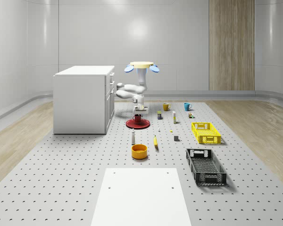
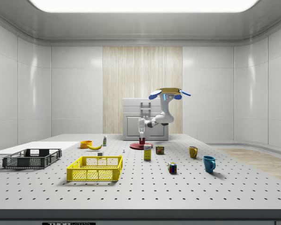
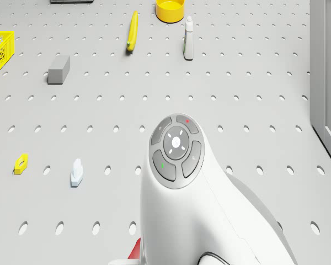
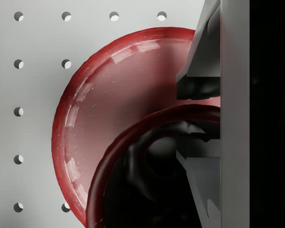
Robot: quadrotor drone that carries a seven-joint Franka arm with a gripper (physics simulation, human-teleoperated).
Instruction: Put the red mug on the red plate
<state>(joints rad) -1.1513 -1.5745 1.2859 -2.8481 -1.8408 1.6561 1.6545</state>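
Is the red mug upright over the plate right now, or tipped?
Upright: the wrist view looks straight into the red mug's open mouth, with the red plate beneath. The gripper is above it.

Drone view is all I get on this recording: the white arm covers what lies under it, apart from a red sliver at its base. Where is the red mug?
Observer: In the whole-scene view, the red ceramic mug stands upright over the middle of the round red plate.
Operator: Is the gripper near it?
Observer: Yes, the gripper is right above the mug, down at its rim.
Operator: And the drone itself?
Observer: The drone hovers high over the plate, beside the white cabinet.
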